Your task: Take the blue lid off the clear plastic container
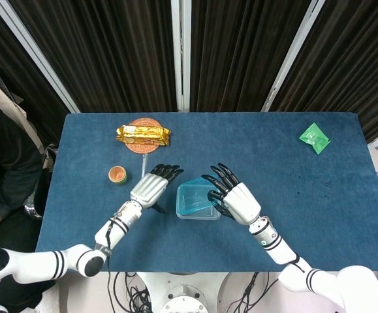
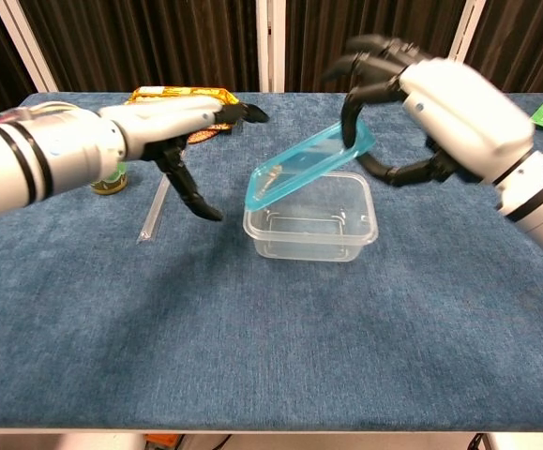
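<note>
At the centre of the chest view we see our right hand (image 2: 421, 98) pinching the right edge of the translucent blue rectangular lid (image 2: 310, 166), which tilts up to the right, its lower left end just over the rim of the clear plastic square container (image 2: 313, 225) on the blue-cloth bench (image 2: 252, 347). Our left hand (image 2: 173, 127) hangs left of the container, apart from it, fingers spread and holding nothing. In the upper left lie a gold foil snack packet (image 1: 143, 135) and a small round orange-and-green cup (image 1: 117, 174).
</note>
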Controlling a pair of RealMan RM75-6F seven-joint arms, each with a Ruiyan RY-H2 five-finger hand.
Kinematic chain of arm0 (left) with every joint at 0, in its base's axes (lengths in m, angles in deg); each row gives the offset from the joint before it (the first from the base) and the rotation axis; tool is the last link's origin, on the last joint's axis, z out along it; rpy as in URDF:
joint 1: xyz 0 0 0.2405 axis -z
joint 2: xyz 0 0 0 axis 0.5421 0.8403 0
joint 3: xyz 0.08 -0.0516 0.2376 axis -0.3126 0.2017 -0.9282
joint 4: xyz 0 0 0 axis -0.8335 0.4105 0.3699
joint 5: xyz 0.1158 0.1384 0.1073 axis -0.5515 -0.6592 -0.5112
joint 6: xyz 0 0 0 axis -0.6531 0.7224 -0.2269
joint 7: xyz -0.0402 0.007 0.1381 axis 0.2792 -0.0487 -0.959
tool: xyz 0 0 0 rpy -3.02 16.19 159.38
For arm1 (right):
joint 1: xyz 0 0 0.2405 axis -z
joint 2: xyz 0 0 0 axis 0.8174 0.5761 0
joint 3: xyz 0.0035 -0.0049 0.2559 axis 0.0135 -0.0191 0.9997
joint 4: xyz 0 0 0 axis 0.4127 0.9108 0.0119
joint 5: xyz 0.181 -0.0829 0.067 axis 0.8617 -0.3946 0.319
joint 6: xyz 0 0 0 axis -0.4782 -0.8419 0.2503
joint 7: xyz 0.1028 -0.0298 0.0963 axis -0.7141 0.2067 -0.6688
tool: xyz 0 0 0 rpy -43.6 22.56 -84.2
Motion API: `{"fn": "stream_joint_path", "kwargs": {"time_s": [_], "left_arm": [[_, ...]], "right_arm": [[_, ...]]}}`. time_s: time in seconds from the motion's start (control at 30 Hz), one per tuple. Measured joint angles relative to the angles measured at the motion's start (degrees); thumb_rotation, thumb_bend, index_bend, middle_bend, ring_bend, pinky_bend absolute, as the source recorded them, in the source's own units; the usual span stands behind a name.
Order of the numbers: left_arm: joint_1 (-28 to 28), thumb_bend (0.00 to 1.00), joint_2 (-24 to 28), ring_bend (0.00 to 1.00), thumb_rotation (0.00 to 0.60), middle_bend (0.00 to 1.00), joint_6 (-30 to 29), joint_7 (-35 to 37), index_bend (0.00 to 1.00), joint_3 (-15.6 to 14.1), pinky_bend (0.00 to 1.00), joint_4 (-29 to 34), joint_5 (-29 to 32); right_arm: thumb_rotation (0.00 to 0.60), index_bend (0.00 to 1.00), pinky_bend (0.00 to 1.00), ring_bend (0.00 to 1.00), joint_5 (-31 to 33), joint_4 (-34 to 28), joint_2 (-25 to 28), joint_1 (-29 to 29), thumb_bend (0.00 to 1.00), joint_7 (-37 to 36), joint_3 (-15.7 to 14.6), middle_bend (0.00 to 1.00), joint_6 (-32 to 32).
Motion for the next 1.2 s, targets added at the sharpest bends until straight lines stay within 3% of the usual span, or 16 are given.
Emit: {"fn": "stream_joint_path", "kwargs": {"time_s": [0.37, 0.77, 0.93, 1.0, 1.07, 1.1, 1.2], "left_arm": [[-5.0, 0.0, 4.8, 0.0, 0.6, 0.0, -6.4, -0.3, 0.01, 0.1, 0.05, 1.5, -0.6], [-11.5, 0.0, 10.1, 0.0, 0.6, 0.0, -11.2, 4.2, 0.01, 0.3, 0.05, 2.7, -0.3], [-14.6, 0.0, 12.0, 0.0, 0.6, 0.0, -12.4, 6.5, 0.01, -0.1, 0.05, 2.9, -0.1], [-15.4, 0.0, 12.6, 0.0, 0.6, 0.0, -12.7, 7.1, 0.01, -0.3, 0.05, 3.1, -0.1], [-16.3, 0.0, 13.2, 0.0, 0.6, 0.0, -13.2, 7.5, 0.01, -0.4, 0.05, 3.2, -0.3], [-16.7, 0.0, 13.4, 0.0, 0.6, 0.0, -13.4, 7.6, 0.01, -0.5, 0.05, 3.3, -0.3], [-17.7, 0.0, 14.2, 0.0, 0.6, 0.0, -14.0, 8.0, 0.01, -0.4, 0.05, 3.5, -0.5]], "right_arm": [[0.6, 0.69, 0.0, 0.0, 3.9, -2.0, 4.7, 1.3, 0.46, -0.4, 4.4, 0.19, -2.5], [0.6, 0.64, 0.0, 0.0, 14.4, -2.2, 6.4, 2.0, 0.46, -3.0, 8.5, 0.16, 7.9], [0.6, 0.47, 0.0, 0.0, 21.7, -6.6, 8.4, 2.0, 0.45, -6.8, 10.8, 0.11, 17.8], [0.6, 0.34, 0.0, 0.0, 25.2, -9.1, 9.7, 1.6, 0.44, -6.9, 12.1, 0.07, 22.6], [0.6, 0.11, 0.0, 0.0, 28.2, -11.1, 10.9, 1.1, 0.38, -6.8, 13.2, 0.02, 26.8], [0.6, 0.04, 0.0, 0.0, 30.3, -12.4, 11.8, 0.7, 0.35, -6.6, 14.0, 0.01, 29.6], [0.6, 0.0, 0.0, 0.0, 35.5, -15.0, 13.8, -0.9, 0.26, -5.0, 16.1, 0.0, 35.2]]}}
